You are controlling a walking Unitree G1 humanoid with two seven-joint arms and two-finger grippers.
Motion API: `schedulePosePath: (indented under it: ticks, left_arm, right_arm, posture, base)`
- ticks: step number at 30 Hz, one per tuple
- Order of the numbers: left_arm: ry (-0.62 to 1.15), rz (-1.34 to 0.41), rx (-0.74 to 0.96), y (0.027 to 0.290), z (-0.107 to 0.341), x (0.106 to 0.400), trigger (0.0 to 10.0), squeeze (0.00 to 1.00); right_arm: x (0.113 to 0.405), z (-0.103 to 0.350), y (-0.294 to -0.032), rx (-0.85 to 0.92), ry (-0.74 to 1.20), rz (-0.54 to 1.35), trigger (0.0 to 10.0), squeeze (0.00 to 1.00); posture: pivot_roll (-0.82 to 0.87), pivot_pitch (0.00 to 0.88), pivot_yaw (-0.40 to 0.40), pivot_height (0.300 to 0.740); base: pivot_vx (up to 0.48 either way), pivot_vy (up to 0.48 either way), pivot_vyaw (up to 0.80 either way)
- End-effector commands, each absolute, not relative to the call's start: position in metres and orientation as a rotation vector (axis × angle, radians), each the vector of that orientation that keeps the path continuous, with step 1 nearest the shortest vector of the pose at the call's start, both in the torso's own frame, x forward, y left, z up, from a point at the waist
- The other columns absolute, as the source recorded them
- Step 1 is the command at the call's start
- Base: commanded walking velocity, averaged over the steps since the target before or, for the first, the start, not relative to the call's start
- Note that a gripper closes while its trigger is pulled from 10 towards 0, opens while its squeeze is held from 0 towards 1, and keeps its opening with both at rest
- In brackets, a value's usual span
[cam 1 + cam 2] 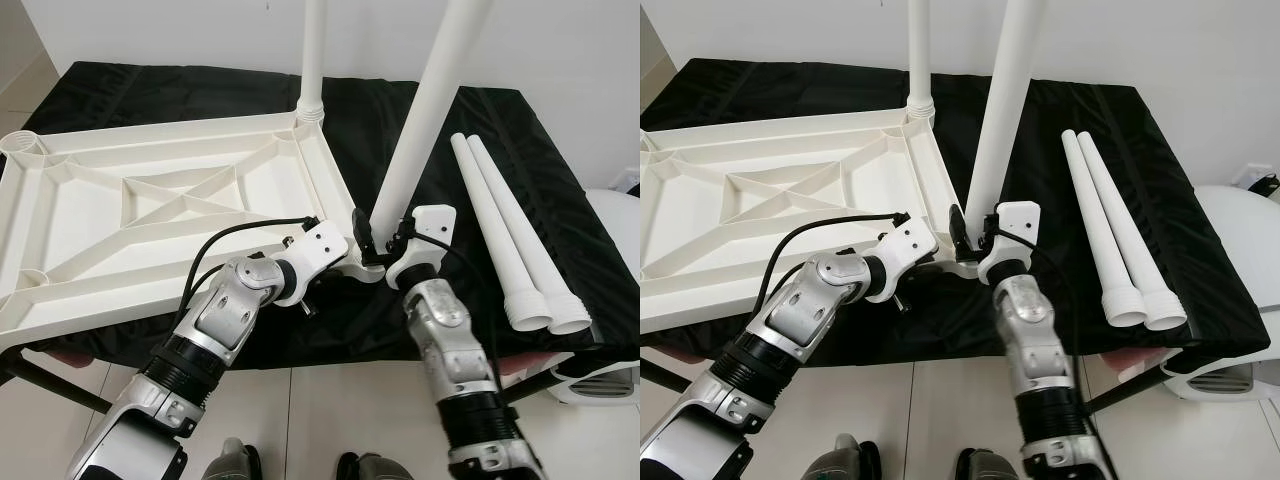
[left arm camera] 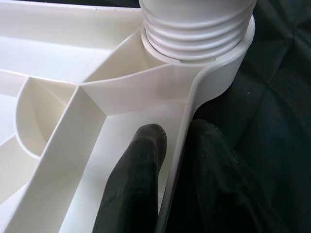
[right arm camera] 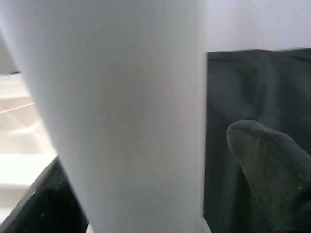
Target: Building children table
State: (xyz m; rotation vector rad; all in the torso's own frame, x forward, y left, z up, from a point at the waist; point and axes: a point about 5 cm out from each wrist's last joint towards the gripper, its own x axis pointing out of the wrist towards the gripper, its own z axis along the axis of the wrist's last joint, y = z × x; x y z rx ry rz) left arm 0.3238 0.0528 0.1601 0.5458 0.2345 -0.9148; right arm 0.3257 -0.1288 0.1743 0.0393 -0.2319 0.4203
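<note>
Beyond the right gripper (image 1: 378, 243), the upright leg (image 1: 425, 110) blocked the way forward. To its right lay bare black cloth (image 1: 450, 215) (open passage), then two loose legs (image 1: 505, 235). Left of the left gripper (image 2: 171, 160), the tabletop (image 1: 150, 210) ribs crowded everything.

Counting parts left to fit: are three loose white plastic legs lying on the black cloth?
No, two loose white plastic legs lie side by side on the black cloth, to the robot's right of the upturned white tabletop.
</note>
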Motion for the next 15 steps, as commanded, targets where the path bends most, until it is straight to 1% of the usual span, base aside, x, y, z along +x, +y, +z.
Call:
schedulePosePath:
  ticks: [1,6,8,10,15]
  left_arm:
    - [0.254,-0.906,0.55,0.057,0.156,0.324,10.0,0.0]
    - [0.254,-0.906,0.552,0.058,0.157,0.325,10.0,0.0]
    - [0.253,-0.909,0.553,0.057,0.157,0.325,10.0,0.0]
    - [0.253,-0.91,0.553,0.057,0.158,0.325,10.0,0.0]
    - [0.25,-0.911,0.553,0.056,0.159,0.326,10.0,0.0]
  right_arm:
    - [0.326,0.172,-0.132,0.068,-0.216,0.46,10.0,0.0]
    - [0.329,0.174,-0.141,0.036,-0.213,0.528,10.0,0.0]
    - [0.328,0.172,-0.15,0.009,-0.17,0.671,10.0,0.0]
    - [0.327,0.171,-0.157,-0.057,-0.147,0.783,10.0,0.0]
    - [0.328,0.168,-0.163,-0.044,-0.098,0.871,10.0,0.0]
  posture:
    - [-0.05,0.081,-0.028,0.74]
    - [-0.05,0.084,-0.022,0.74]
    - [-0.06,0.09,-0.012,0.74]
    - [-0.06,0.092,-0.009,0.74]
    - [-0.06,0.093,-0.003,0.74]
  base:
    - [0.0,0.0,0.0]
    - [0.0,0.0,0.0]
    - [0.0,0.0,0.0]
    - [0.0,0.0,0.0]
    - [0.0,0.0,0.0]
